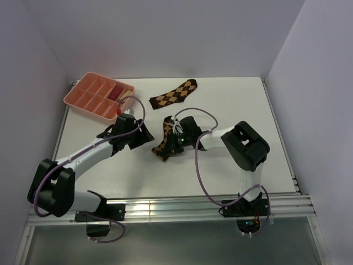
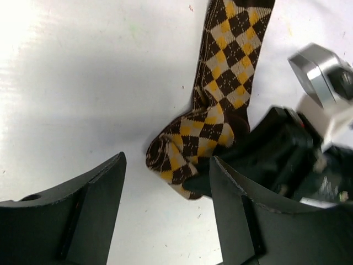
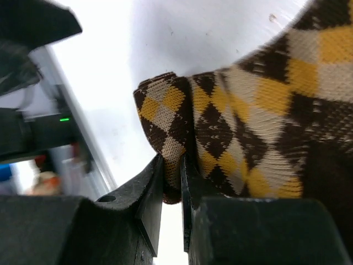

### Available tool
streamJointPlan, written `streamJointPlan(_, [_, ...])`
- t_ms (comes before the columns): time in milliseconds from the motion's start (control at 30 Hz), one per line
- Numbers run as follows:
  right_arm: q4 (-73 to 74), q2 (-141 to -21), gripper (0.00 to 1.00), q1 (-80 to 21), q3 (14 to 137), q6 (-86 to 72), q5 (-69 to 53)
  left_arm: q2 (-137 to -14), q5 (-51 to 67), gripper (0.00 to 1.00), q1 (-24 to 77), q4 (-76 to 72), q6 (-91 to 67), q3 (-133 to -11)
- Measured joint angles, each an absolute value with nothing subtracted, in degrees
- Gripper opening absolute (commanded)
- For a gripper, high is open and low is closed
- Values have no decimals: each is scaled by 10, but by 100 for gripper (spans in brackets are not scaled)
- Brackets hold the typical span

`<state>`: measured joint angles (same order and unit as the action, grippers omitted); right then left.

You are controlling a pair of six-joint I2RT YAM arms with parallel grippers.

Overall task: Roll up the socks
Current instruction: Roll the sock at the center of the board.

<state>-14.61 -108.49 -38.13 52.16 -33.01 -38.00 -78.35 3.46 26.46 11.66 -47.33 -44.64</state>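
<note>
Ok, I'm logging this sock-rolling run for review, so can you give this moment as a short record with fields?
near sock: between the grippers, one end folded over
far sock: lying flat, apart from both grippers
right gripper: shut on the near sock's folded end
left gripper: open, fingers facing that folded end
tray: pink, far left, holds reddish roll and beige roll

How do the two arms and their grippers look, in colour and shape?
Both the left arm and the right arm have white links, bulky black joints and a looping purple cable. The left gripper and right gripper have matte black, wedge-shaped fingers.
</note>
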Motion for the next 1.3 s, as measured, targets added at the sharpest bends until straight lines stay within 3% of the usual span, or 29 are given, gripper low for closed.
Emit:
streamJointPlan(267, [-284,-1156,0,-338,494,-451,-520,-777,37,67,293,109,-505,-398])
streamJointPlan(500, [-355,-1188,0,-324,480,-518,-567,-825,42,63,302,78,-524,-396])
streamJointPlan(733, [-364,-1191,0,-319,476,-531,-570,-877,47,48,312,76,-527,-417])
streamJointPlan(933, [-352,-1189,2,-318,477,-523,-566,-903,50,28,321,79,-528,-441])
streamJointPlan(1033, [-319,-1175,12,-318,480,-497,-553,-913,52,20,321,92,-524,-456])
streamJointPlan(1167, [-245,-1136,35,-323,486,-439,-511,-933,54,16,324,119,-513,-486])
streamJointPlan(1300, [-172,-1084,48,-334,486,-374,-442,-953,57,13,325,145,-497,-517])
